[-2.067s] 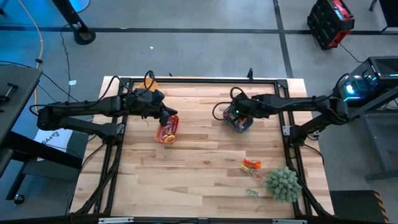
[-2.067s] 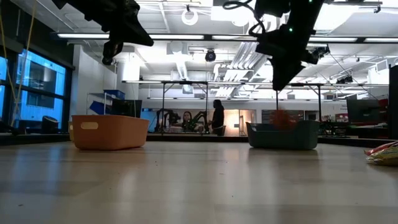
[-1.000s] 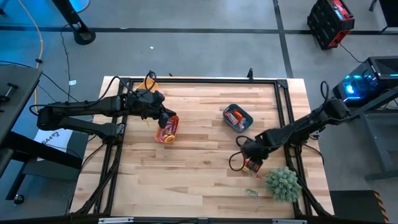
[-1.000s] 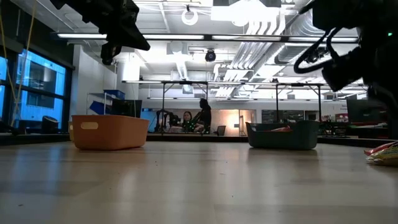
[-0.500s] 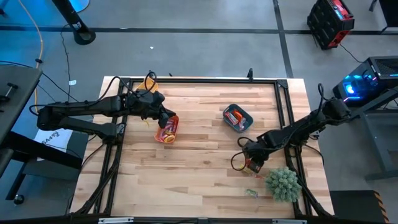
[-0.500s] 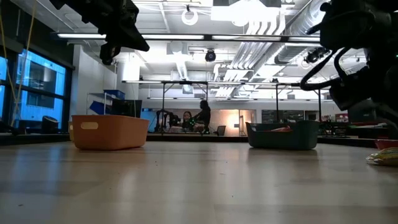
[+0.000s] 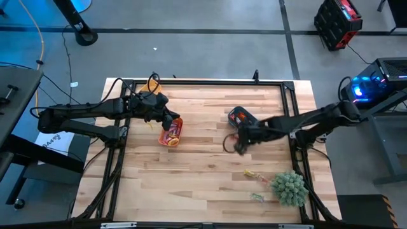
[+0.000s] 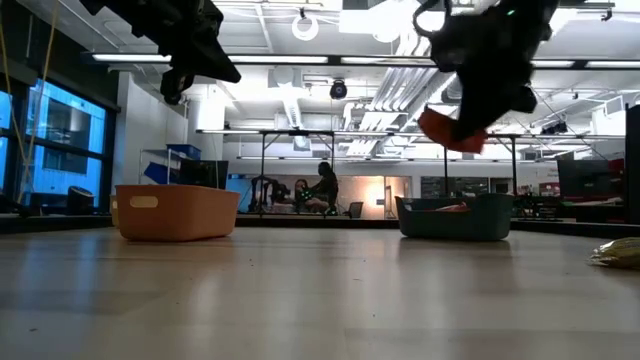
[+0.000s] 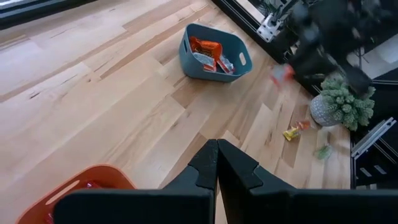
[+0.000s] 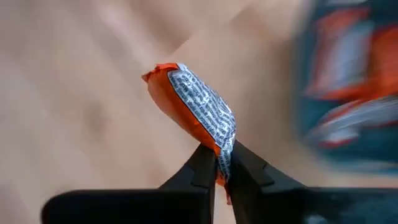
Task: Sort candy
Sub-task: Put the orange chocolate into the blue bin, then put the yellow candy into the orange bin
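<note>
My right gripper [image 7: 234, 142] is shut on an orange-wrapped candy [image 10: 194, 107], high above the table near the teal tray [image 7: 243, 118]; the candy also shows in the low view [image 8: 450, 130]. The teal tray [image 9: 214, 53] holds orange-wrapped candy. My left gripper [image 9: 217, 150] is shut and empty above the orange tray [image 7: 170, 131], which holds several candies. A yellow candy [image 7: 252, 173] and a green candy [image 7: 256, 197] lie on the table near the right front. My right gripper pinches one end of the orange candy's wrapper [image 10: 221, 144] between its two fingers. The rest of the candy sticks out past the fingertips. In the low view the candy hangs below the gripper, lifted clear of the table.
A spiky green plant ball [image 7: 289, 187] stands at the table's right front corner beside the loose candies. Bare wood lies between the two trays and across the table's near half. People show far off in the room behind the table.
My right gripper has risen from the candy pile beside the plant ball and gone toward the far edge and the teal tray, carrying the orange candy, which is now lifted clear of the table. The yellow and green candies stay where they were.
</note>
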